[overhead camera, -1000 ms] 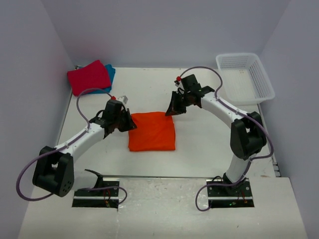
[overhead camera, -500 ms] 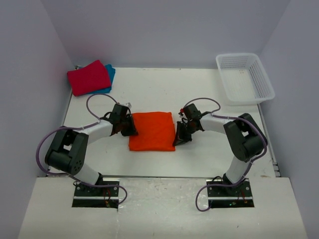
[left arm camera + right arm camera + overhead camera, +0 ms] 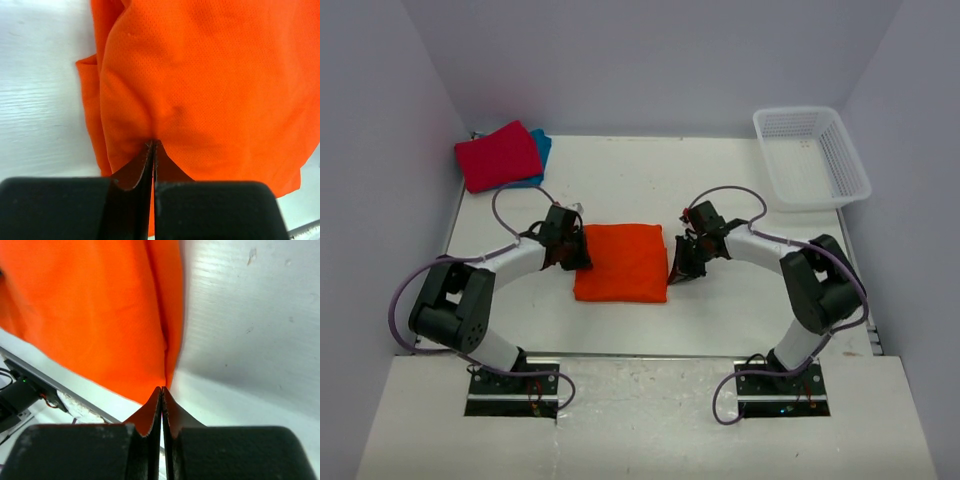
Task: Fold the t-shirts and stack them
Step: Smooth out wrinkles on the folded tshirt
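The bright orange t-shirt (image 3: 622, 262) lies folded into a square at the table's middle. My left gripper (image 3: 582, 256) is at its left edge, jaws shut and pressing on the cloth, which puckers at the tips in the left wrist view (image 3: 153, 144). My right gripper (image 3: 673, 268) is at its right edge, jaws shut and empty against the folded edge (image 3: 161, 389). The orange cloth fills most of the left wrist view and part of the right one. The crimson red t-shirt (image 3: 498, 156) lies folded at the back left on top of the teal blue one (image 3: 542, 148), of which only an edge shows.
A white lattice basket (image 3: 840, 165) stands at the back right corner. Grey walls close the table on the left, back and right. The table's front edge (image 3: 45, 380) runs close below the orange shirt.
Both arms came down from above to the orange shirt's left and right edges. Since half a second ago the shirt has shifted slightly left.
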Robot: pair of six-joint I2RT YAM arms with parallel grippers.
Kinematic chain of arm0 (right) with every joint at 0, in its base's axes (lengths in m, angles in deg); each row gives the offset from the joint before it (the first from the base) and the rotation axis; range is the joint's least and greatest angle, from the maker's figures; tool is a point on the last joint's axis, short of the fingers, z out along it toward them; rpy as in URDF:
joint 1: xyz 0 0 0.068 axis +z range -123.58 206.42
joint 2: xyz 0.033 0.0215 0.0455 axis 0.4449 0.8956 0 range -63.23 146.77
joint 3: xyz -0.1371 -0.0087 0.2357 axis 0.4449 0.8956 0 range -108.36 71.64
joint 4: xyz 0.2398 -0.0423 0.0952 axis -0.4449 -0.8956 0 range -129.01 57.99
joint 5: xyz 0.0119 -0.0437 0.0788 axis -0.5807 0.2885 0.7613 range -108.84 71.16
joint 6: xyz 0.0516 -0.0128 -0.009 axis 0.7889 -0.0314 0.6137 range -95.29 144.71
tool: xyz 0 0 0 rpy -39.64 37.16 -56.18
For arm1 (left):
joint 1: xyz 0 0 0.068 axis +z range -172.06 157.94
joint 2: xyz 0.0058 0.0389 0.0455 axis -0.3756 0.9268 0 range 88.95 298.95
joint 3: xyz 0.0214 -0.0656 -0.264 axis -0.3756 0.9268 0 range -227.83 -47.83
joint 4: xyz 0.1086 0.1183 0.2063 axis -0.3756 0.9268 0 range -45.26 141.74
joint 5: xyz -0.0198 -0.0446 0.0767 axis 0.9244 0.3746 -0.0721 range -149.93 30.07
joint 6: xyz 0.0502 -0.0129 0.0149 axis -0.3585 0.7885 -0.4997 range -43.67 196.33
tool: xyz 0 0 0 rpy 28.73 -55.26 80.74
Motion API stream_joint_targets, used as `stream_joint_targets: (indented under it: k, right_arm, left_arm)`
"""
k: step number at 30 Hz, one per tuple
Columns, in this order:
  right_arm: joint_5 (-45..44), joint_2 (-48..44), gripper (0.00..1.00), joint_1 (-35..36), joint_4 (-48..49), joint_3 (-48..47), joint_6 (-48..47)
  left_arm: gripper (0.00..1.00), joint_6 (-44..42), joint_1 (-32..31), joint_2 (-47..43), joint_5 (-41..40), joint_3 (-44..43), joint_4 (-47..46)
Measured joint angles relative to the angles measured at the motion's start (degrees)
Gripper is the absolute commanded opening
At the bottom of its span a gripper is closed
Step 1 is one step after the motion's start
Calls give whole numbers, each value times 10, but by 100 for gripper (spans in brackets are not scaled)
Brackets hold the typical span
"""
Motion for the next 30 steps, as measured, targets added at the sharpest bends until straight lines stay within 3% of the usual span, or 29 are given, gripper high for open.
stream_joint_targets:
  k: [5, 9, 12, 17, 22, 30]
  right_arm:
    - [-43, -74, 0, 0, -45, -45, -15]
    - [-54, -121, 0, 0, -56, -67, -23]
    - [-58, -138, 0, 0, -65, -67, -29]
    - [-54, -139, 0, 0, -67, -56, -37]
    - [-29, -119, 0, 4, -59, -53, -46]
    - [39, 27, 0, 23, -38, -146, -50]
  left_arm:
    - [4, -13, 0, -35, -49, -38, 54]
    - [56, -10, 0, -78, -94, -64, 92]
    - [81, -6, 0, -103, -125, -76, 123]
    - [86, -8, 2, -110, -135, -80, 154]
    - [81, -8, 12, -104, -125, -72, 162]
    - [80, -7, 42, -107, -115, -54, 160]
